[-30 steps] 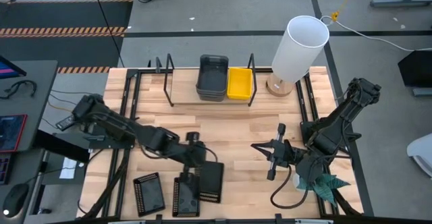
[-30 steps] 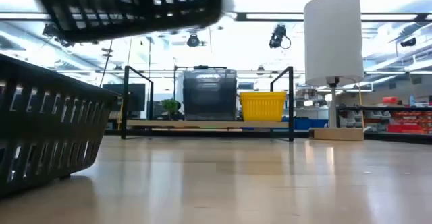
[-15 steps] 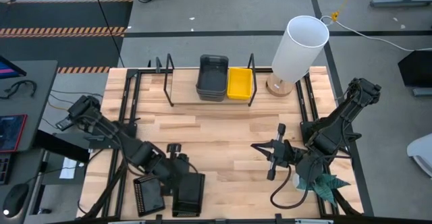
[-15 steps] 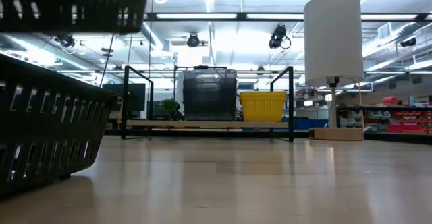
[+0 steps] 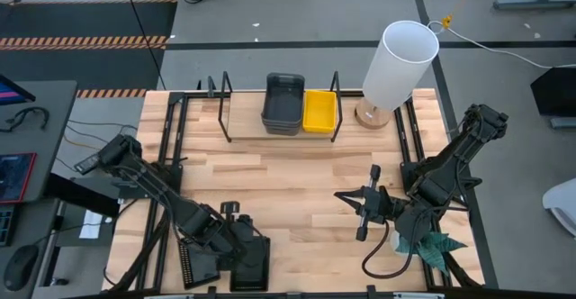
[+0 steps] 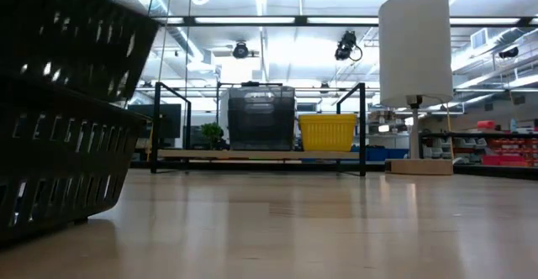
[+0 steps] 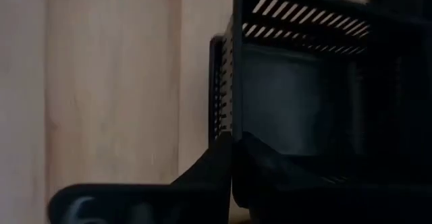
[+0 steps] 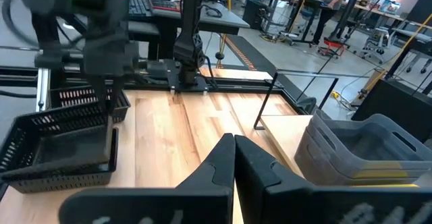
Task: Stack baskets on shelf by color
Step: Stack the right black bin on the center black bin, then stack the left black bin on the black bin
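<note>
From overhead, the left gripper (image 5: 241,245) sits over a black mesh basket (image 5: 253,265), and the arm hides how many baskets are nested there. Whether its jaws are closed on the basket wall cannot be told; the left wrist view is too dark and close. In the low view, the mesh baskets (image 6: 59,111) run off the left edge. On the shelf (image 5: 243,119), the grey basket stack (image 5: 283,104) and yellow baskets (image 5: 319,111) cannot be counted.
</note>
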`<state>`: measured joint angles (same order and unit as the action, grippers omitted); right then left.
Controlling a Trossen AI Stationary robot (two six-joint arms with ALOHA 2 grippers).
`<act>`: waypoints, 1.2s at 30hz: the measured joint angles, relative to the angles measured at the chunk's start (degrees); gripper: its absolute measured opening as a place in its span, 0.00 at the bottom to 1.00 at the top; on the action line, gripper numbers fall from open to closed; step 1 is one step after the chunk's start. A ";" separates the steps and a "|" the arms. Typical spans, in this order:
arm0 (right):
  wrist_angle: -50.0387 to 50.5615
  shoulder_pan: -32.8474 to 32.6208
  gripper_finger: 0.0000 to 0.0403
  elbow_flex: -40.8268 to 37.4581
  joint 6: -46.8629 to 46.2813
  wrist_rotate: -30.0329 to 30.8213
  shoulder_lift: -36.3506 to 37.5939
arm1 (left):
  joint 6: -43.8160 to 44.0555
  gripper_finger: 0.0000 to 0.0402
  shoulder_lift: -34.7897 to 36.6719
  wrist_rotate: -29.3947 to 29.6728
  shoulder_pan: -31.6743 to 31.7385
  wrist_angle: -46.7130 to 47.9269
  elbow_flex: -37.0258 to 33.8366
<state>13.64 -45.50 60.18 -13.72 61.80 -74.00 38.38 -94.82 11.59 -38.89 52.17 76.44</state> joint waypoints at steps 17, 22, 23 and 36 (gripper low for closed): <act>-0.30 0.00 0.02 0.00 0.25 -0.39 0.00 | -0.42 0.45 -1.91 -5.57 2.11 2.70 0.00; -0.30 0.00 0.02 0.00 0.23 -0.41 0.00 | -1.39 0.52 -1.91 -7.51 1.08 12.68 0.02; -0.30 0.00 0.02 0.00 0.23 -0.41 0.00 | -0.79 0.52 -1.91 -6.31 0.67 15.42 0.00; -0.29 0.00 0.02 0.00 0.02 -1.77 0.00 | 10.57 0.25 4.28 1.61 -6.49 24.80 -0.76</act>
<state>13.35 -45.50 60.18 -13.71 60.03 -74.00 48.95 -90.54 13.20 -45.39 76.97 75.69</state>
